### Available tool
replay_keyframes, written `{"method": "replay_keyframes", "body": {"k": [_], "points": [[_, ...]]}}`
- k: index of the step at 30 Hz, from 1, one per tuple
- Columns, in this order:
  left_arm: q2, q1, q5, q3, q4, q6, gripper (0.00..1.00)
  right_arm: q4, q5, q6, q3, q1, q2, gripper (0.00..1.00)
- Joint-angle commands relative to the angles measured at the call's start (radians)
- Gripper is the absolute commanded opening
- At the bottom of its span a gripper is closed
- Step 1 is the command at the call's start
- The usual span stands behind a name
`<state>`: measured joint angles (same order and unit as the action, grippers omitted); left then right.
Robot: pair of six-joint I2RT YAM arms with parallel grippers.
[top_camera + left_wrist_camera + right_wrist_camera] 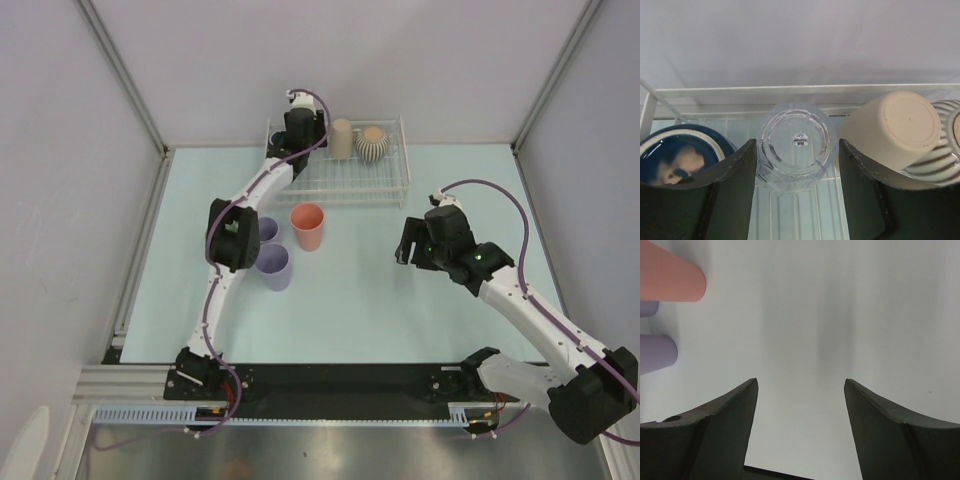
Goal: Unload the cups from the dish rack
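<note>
The white wire dish rack stands at the back of the table. My left gripper reaches into its left end, its fingers on either side of an upside-down clear cup, gripping it. In the left wrist view a navy mug lies to the left, an upside-down tan cup and a ribbed beige mug to the right. The tan cup and ribbed mug also show from above. My right gripper is open and empty over the table.
Out of the rack, on the table in front of it, stand a salmon-pink cup and two lavender cups, one partly hidden by my left arm. They also show at the left edge of the right wrist view. Frame posts flank the table.
</note>
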<state>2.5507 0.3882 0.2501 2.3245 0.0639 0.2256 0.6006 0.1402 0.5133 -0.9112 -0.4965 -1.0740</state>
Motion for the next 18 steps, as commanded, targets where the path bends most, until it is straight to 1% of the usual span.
{"method": "replay_keyframes", "body": {"k": [1,4,18], "points": [[-0.125,0.026,0.044,-0.008,0.074,-0.026,0.0,-0.042,-0.005,0.028,0.011,-0.008,0.028,0.75],[-0.142,0.034,0.038,0.013,0.099,-0.022,0.0,-0.05,-0.008,0.037,0.015,-0.013,0.031,0.75],[-0.205,0.044,0.049,0.01,0.131,-0.005,0.0,-0.055,-0.01,0.05,0.014,-0.033,0.059,0.75]]}}
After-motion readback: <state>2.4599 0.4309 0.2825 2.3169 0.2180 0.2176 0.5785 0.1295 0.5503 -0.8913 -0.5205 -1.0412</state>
